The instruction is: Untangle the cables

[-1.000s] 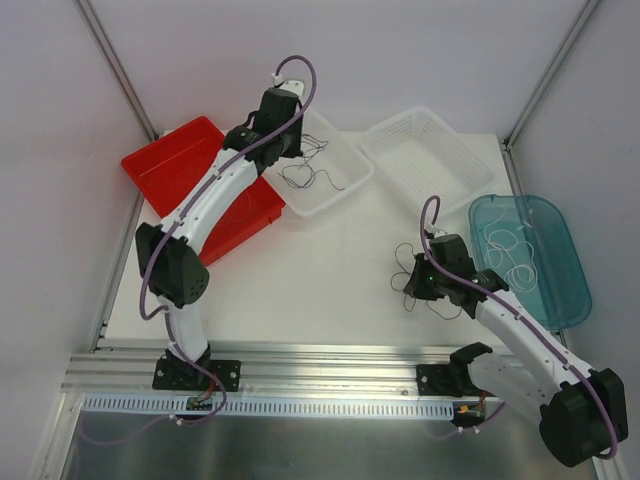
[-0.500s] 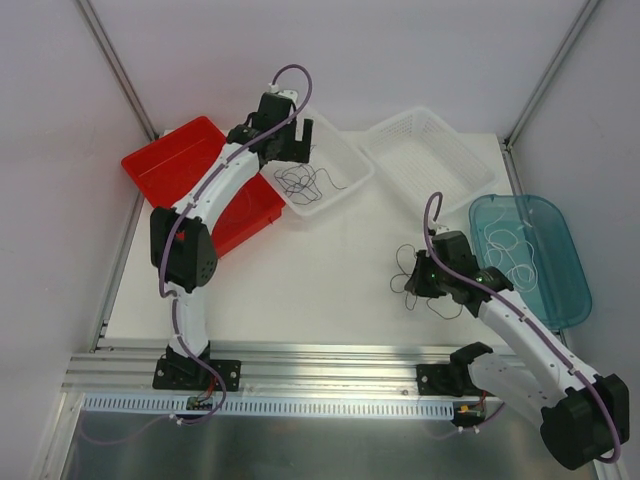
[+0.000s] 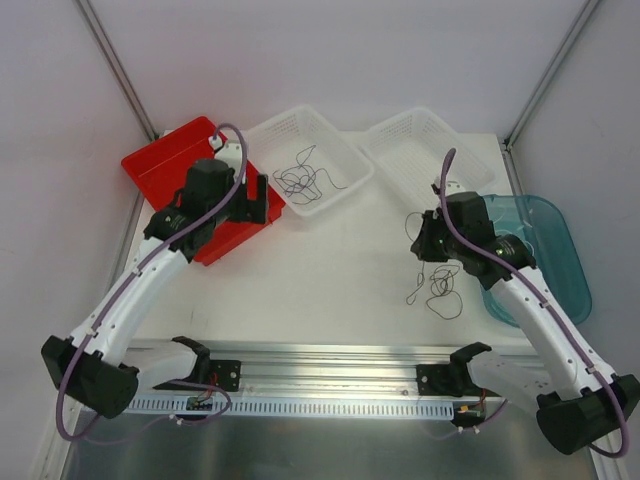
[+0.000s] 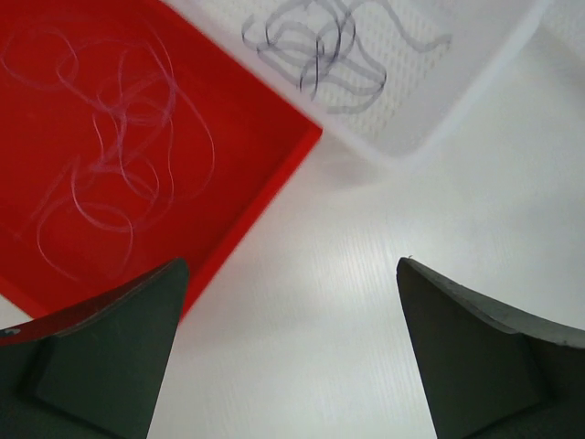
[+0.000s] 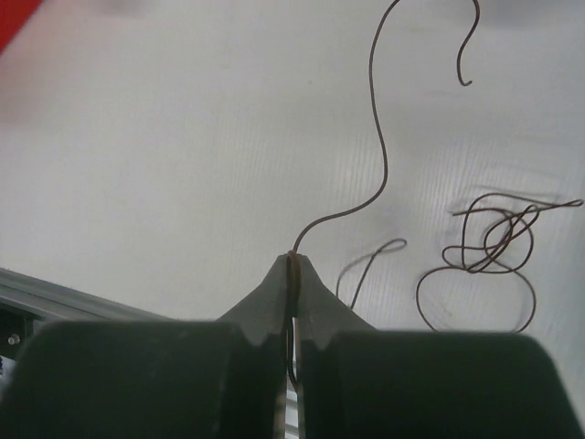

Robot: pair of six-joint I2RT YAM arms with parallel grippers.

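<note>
Cables are sorted into red tray point(image 4: 247, 165) and basket point(image 3: 340, 150). A dark cable point(image 5: 382, 169), seemingly tangled at 4 o'clock, is clenched by the right end effector point(image 5: 293, 261); the left end effector point(image 4: 288, 274) is released.

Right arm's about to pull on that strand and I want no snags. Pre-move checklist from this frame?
1. Right gripper shut on the cable: ok, pinched at the tips.
2. Held cable separate from the tangle on the table: cannot tell; its lower run is hidden behind the fingers.
3. Upper end of the cable free: ok, it ends in a loose hook.
4. Left gripper open and empty: ok.
5. Left arm out of the way: ok, it is by the red tray, far from the right gripper.
</note>
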